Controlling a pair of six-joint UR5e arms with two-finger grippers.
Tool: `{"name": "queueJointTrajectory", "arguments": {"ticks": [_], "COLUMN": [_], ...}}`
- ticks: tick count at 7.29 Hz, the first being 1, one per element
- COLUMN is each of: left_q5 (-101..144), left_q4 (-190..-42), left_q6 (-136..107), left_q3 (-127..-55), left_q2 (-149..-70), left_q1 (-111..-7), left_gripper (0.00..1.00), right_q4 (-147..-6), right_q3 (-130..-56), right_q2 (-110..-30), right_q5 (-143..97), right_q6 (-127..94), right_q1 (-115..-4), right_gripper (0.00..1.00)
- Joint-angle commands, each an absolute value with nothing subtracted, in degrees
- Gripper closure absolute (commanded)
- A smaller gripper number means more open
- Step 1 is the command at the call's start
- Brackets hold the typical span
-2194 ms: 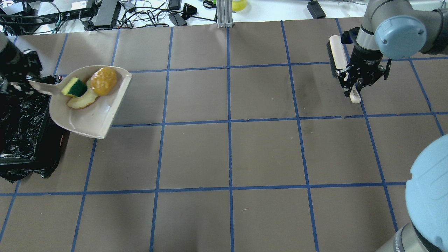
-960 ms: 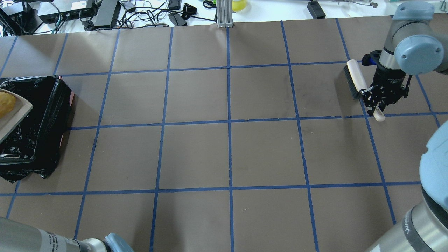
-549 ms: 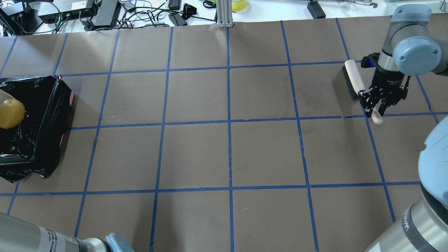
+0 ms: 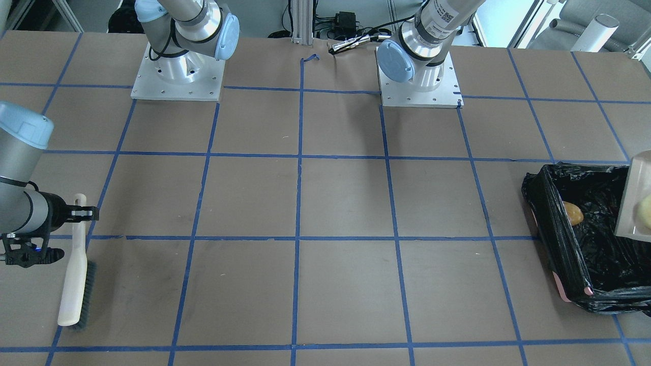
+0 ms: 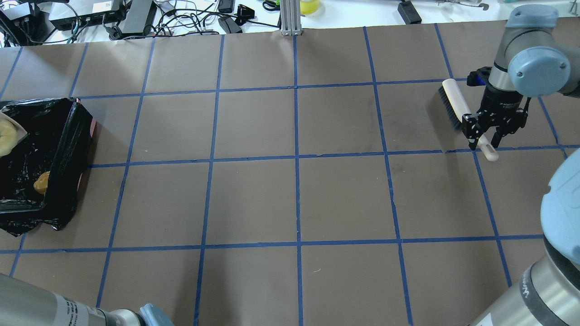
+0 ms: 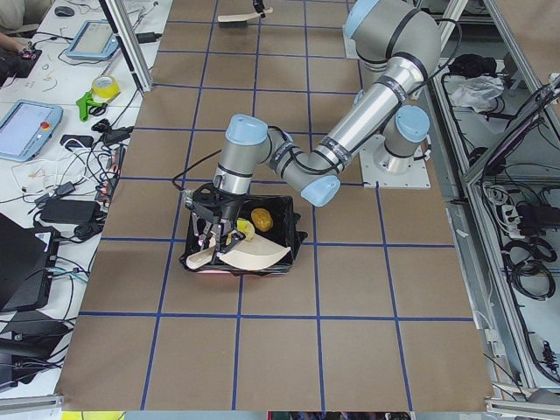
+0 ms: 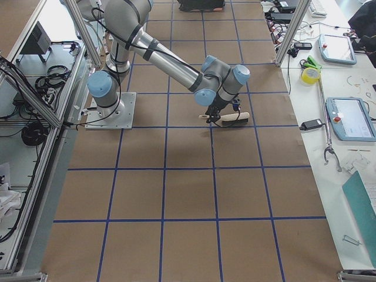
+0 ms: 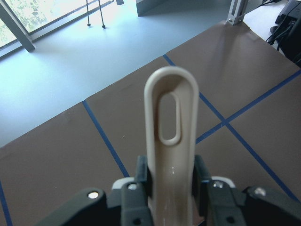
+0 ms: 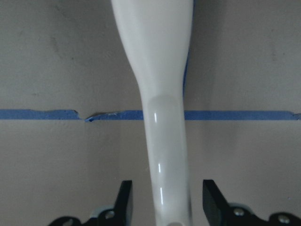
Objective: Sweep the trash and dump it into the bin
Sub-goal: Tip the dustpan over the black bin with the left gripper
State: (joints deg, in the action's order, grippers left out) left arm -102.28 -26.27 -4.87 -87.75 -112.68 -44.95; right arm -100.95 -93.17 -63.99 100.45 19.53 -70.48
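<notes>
The bin point(image 5: 63, 145), lined with black plastic, stands at the table's left end; it also shows in the front view point(image 4: 552, 239). The orange-yellow lump point(image 5: 41, 182) lies inside it point(image 4: 573, 213). My left gripper point(image 8: 171, 181) is shut on the beige dustpan's handle point(image 8: 170, 141) and holds the dustpan point(image 6: 254, 255) tilted over the bin. A pale cream slice point(image 5: 7, 138) still lies in the pan. I cannot make out the sponge. My right gripper point(image 5: 484, 144) is open, its fingers point(image 9: 123, 202) standing apart on both sides of the beige brush's handle point(image 9: 164, 141). The brush point(image 5: 454, 102) lies on the table.
Brown paper with blue tape lines covers the table point(image 5: 294, 194). Cables and boxes point(image 5: 136, 16) lie beyond the far edge. The two arm bases point(image 4: 178, 76) stand at the robot's side. A metal post point(image 5: 290, 18) stands at the far middle.
The dustpan moved left over the bin and tipped; the orange lump fell from it into the bin. My right gripper opened around the brush handle, and the brush settled on the table.
</notes>
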Motion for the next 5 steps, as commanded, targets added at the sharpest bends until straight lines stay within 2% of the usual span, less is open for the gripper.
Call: {"name": "queueJointTrajectory", "arguments": {"ticks": [1,2,5], "left_q5": [-104.3,-104.8,-104.2], "left_q4": [-21.2,-19.0,-24.3], "left_q6": [-2.7,-1.6,-2.1], "left_q3": [-88.2,-88.2,-87.6], "left_q2": [-112.9,-113.0,-111.4], "left_q1": [-46.7,-47.4,-48.6], "left_gripper": [1.0,1.0,1.0], "right_q4": [-101.5,-101.5,-95.0], "right_q3": [-91.0,-90.2,-87.8], "right_q2": [-66.7,-70.3,-82.9], "right_q5": [97.9,95.0,92.8], "right_q6": [19.7,19.5,18.6], "right_q1": [-70.8,-71.1,-73.9], "right_gripper": [0.12,0.03,0.0]}}
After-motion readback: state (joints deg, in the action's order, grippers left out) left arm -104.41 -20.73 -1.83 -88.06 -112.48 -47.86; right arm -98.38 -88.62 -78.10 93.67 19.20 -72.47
